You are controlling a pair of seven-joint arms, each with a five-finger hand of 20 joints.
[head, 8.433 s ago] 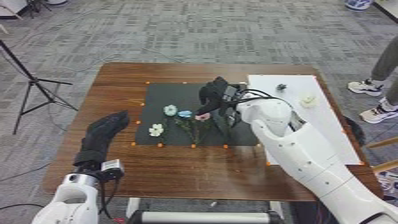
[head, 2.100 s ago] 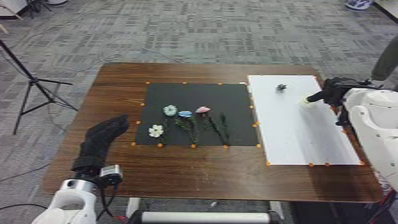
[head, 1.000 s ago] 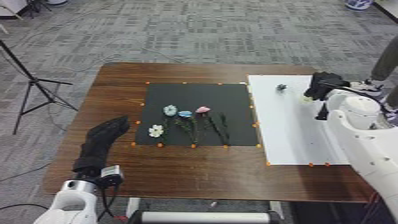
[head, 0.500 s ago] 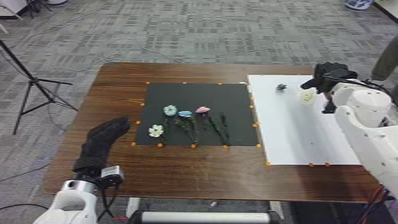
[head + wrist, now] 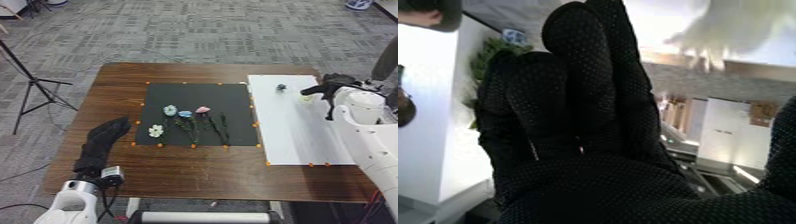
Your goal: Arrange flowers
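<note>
I have my right hand (image 5: pixel 334 86) open near the right edge of the worktop (image 5: pixel 178 175). Past the left edge, a tripod (image 5: pixel 34 79) stands on carpet (image 5: pixel 200 42).

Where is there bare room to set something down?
Try the black mat's far strip, beyond the flowers, the white board's near half, or the wood before both. It's crowded around the flowers and where the right hand nears the pale yellow flower.
</note>
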